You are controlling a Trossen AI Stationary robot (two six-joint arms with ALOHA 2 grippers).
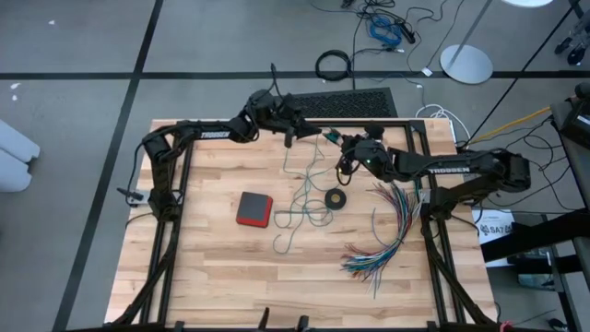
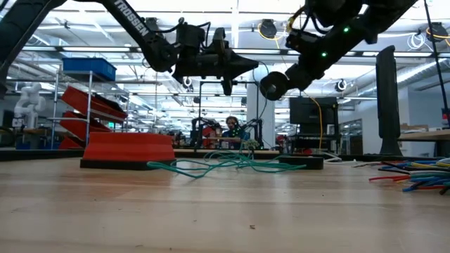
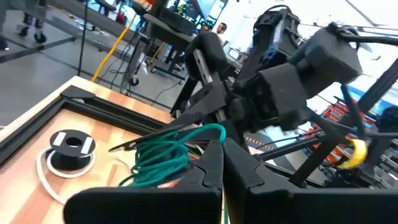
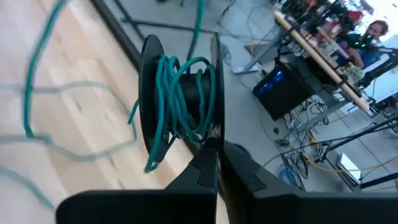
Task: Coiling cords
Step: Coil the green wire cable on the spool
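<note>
While the left gripper (image 1: 289, 136), fingers clamped on the teal-green cord (image 1: 309, 189), feeds it, the right gripper (image 1: 343, 169), fingers together, winds loops above the table (image 1: 203, 267)

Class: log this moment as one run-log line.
left gripper: shut, raised | right gripper: shut, raised | teal cord: partly wound between grippers, rest loose on table

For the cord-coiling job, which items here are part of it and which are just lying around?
In use:
- teal cord, partly wound on the black spool in the right hand
- right hand, shut

Lying about:
- white cord with its round black-and-white piece
- red-and-black box
- black tape ring
- multicoloured wire bundle
</note>
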